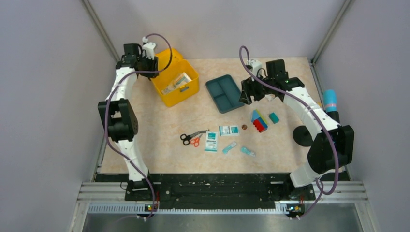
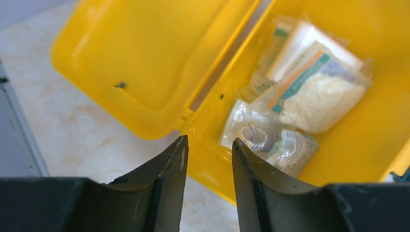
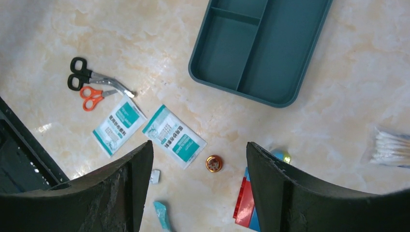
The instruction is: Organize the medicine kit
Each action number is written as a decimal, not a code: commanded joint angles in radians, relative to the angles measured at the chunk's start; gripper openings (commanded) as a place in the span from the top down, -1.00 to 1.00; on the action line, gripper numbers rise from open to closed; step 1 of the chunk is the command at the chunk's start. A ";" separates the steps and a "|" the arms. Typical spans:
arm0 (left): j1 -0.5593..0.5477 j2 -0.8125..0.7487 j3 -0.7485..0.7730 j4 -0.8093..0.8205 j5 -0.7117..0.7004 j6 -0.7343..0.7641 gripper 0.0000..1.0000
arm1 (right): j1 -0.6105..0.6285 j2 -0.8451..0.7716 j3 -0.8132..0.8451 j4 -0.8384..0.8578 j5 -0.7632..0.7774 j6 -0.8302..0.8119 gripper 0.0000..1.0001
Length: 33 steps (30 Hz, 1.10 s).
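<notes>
The medicine kit [image 1: 181,94] is a bright yellow box at the back left, with its lid [image 2: 145,63] folded open flat. Inside lie a wrapped gauze pack [image 2: 309,82] and a wrapped bandage roll [image 2: 268,137]. My left gripper [image 2: 209,142] hovers over the kit's hinge-side rim [image 2: 217,159], open, with nothing between its fingers. My right gripper [image 3: 199,147] hangs open above the table near the teal tray [image 3: 261,48], behind a small round tin [image 3: 214,163]; it holds nothing.
Loose on the table are scissors [image 1: 193,137], two white-teal sachets [image 1: 211,141] [image 1: 228,130], small teal packets [image 1: 229,147], a stack of coloured blocks [image 1: 259,121] and a teal block [image 1: 274,117]. Cotton swabs [image 3: 391,147] lie at the right. A blue roll [image 1: 330,100] sits at the table's right edge.
</notes>
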 commanded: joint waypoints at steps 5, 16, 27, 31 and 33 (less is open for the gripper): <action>0.004 -0.264 -0.185 0.272 -0.059 -0.250 0.11 | -0.009 -0.040 -0.028 0.011 0.024 -0.040 -0.39; 0.096 -0.278 -0.266 0.240 -0.058 -0.753 -0.25 | -0.012 -0.036 -0.067 0.019 0.124 -0.054 -0.35; 0.158 -0.248 -0.345 0.286 0.080 -0.791 -0.26 | -0.012 0.024 -0.055 0.078 0.241 -0.022 -0.13; 0.176 -0.247 -0.374 0.327 0.105 -0.797 -0.25 | -0.011 0.065 -0.023 0.088 0.227 -0.011 -0.09; 0.181 -0.248 -0.378 0.330 0.106 -0.802 -0.25 | -0.011 0.097 -0.003 0.096 0.219 0.003 -0.06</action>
